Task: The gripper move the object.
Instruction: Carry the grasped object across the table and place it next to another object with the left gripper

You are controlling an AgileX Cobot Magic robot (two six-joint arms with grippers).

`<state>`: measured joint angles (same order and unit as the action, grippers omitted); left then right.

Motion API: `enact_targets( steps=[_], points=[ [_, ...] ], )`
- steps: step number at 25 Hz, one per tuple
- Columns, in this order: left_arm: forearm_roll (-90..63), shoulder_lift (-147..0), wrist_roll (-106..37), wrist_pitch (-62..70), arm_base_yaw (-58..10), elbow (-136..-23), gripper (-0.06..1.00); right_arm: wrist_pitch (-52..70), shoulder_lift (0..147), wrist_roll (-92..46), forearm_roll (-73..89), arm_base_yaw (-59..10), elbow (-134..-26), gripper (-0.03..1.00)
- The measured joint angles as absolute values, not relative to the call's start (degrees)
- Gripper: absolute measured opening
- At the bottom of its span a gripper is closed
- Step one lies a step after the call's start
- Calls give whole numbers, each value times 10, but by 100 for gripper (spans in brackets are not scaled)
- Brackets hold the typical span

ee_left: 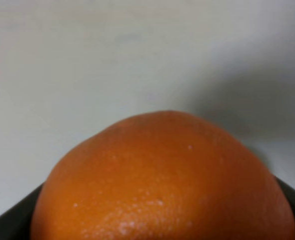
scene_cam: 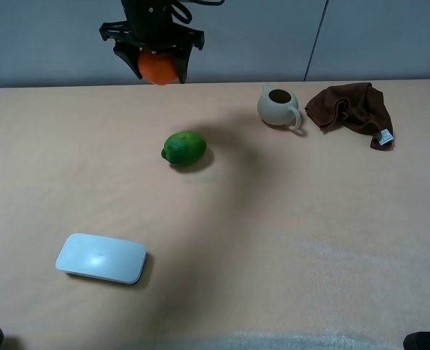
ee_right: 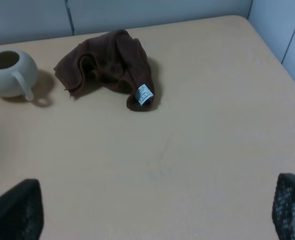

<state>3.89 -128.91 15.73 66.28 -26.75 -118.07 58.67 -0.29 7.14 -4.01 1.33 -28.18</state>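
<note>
My left gripper hangs above the table's far edge, left of centre, and is shut on the round orange fruit, holding it in the air. In the left wrist view the orange fills the lower frame, with black finger edges beside it and the pale table top behind. My right gripper is open and empty; its black fingertips show wide apart over bare table near the right side.
A green lime lies on the table in front of the held orange. A cream teapot and a crumpled brown cloth sit at the back right. A white mouse-like slab lies front left.
</note>
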Motion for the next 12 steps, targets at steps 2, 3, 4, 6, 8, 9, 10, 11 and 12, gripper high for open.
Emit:
enact_targets(
  steps=[2, 3, 4, 6, 8, 9, 10, 11, 12],
  points=[
    [39, -1289, 163, 663, -280, -1181, 74, 587, -3, 71, -40, 13, -282, 69],
    [39, -1289, 164, 663, -285, -1181, 74, 587, -3, 71, -40, 13, -282, 69],
    [39, -1289, 165, 663, -291, -1181, 74, 587, -3, 71, -40, 13, -282, 69],
    [39, -1289, 165, 663, -302, -1181, 74, 587, -3, 71, -40, 13, -282, 69],
    [39, -1289, 163, 663, -315, -1181, 74, 587, -3, 71, -40, 13, -282, 69],
    [39, -1289, 161, 663, -323, -1181, 74, 587, -3, 71, -40, 13, -282, 69],
    [39, -1289, 158, 663, -329, -1181, 74, 587, -3, 71, -40, 13, -282, 69],
    [39, -1289, 155, 663, -337, -1181, 74, 587, -3, 71, -40, 13, -282, 69],
    [39, -1289, 151, 663, -345, -1181, 74, 587, -3, 71, -40, 13, -282, 69]
  ],
)
